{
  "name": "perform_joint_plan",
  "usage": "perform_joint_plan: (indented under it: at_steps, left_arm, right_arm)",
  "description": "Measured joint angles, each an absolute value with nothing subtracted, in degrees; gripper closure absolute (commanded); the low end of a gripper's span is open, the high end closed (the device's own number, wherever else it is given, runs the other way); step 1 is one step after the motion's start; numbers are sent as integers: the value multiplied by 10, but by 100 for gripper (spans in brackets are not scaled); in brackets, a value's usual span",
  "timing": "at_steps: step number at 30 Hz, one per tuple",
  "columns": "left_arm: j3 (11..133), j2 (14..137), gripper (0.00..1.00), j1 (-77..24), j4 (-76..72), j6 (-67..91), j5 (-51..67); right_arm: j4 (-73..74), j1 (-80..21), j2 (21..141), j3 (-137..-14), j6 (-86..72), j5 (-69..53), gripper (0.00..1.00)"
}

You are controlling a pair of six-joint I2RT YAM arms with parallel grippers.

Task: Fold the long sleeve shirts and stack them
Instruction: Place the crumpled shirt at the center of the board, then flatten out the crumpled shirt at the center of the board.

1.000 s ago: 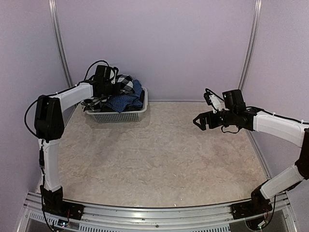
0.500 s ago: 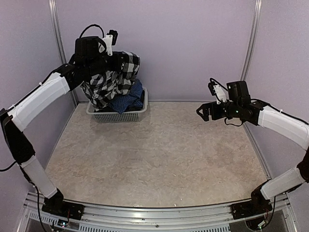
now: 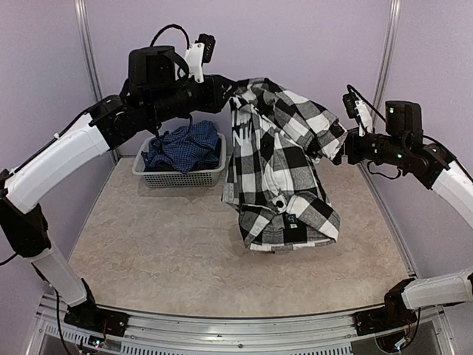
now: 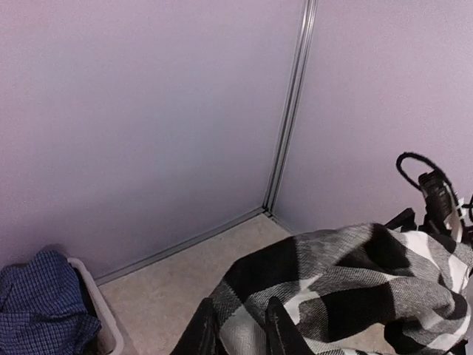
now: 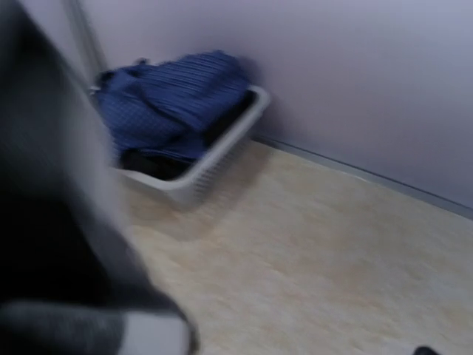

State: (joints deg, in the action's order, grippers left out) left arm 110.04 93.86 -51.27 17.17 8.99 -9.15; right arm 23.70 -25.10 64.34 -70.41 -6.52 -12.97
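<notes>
The black-and-white check shirt (image 3: 277, 159) hangs in the air over the middle of the table, and its lower end rests crumpled on the table. My left gripper (image 3: 228, 92) is starting to open at its top left edge; in the left wrist view the cloth (image 4: 355, 281) sits between the fingers (image 4: 277, 333). My right gripper (image 3: 346, 148) is at the shirt's right edge. Its jaws are hidden by cloth, and the blurred right wrist view shows the shirt (image 5: 52, 244) close up. The blue fine-check shirt (image 3: 181, 144) lies in the basket.
The white mesh basket (image 3: 181, 177) stands at the back left against the wall and also shows in the right wrist view (image 5: 214, 159). Purple walls enclose the table on three sides. A metal rail runs along the near edge (image 3: 236, 325).
My left arm has lifted the check shirt out of the basket and swung it right, over the middle of the table. My right gripper has risen and moved to the shirt's right edge.
</notes>
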Motion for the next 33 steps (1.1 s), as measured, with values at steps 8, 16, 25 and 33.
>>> perform_joint_plan:
  at_steps: [8, 16, 25, 33]
  left_arm:
    - [925, 1040, 21, -509, 161, 114, -110]
    - [702, 985, 5, -520, 107, 134, -31]
    - [695, 964, 11, -734, 102, 54, 31]
    - [875, 1153, 10, -793, 175, -25, 36]
  right_arm:
    - [314, -251, 649, -696, -81, 51, 0]
    - [336, -251, 670, -662, -92, 85, 1]
    - [327, -251, 684, -610, -104, 29, 0]
    - [311, -220, 696, -610, -104, -7, 0]
